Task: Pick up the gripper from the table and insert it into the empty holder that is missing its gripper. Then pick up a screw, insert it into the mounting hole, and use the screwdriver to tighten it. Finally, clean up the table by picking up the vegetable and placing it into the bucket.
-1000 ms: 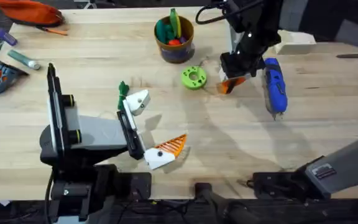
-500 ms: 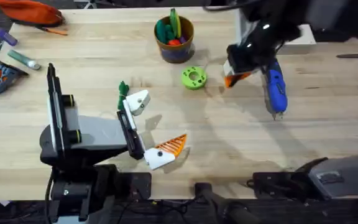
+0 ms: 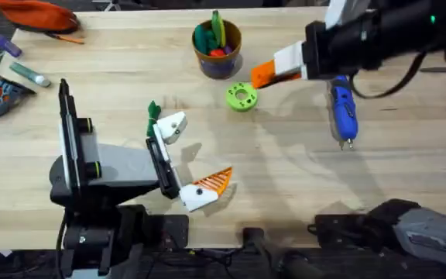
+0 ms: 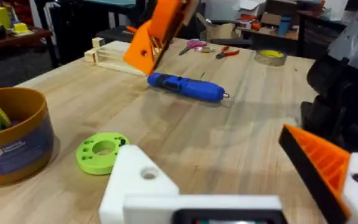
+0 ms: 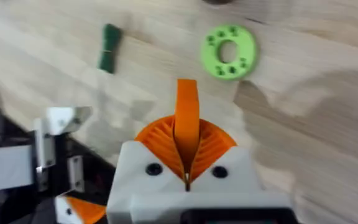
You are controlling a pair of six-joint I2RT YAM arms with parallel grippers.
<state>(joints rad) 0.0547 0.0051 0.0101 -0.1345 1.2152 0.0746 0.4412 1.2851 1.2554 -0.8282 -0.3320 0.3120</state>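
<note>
The overhead camera looks down and forward across the worktop (image 3: 285, 178). The left wrist camera sits low, facing level over the wood; the right wrist camera hangs high, looking down. All three share the green disc (image 3: 241, 97) (image 4: 102, 152) (image 5: 229, 51).

Even, fairly bright light falls from above on the wooden table (image 3: 285, 178), with no hard glare. Soft, broad shadows spread on the wood below the raised right arm (image 3: 378, 39), which shows smeared in the overhead view. The right wrist view is blurred beyond the gripper, the green disc (image 5: 229, 51) soft-edged. In the left wrist view the blue screwdriver (image 4: 185, 87) is fairly sharp; the room behind is dimmer and hazy.
</note>
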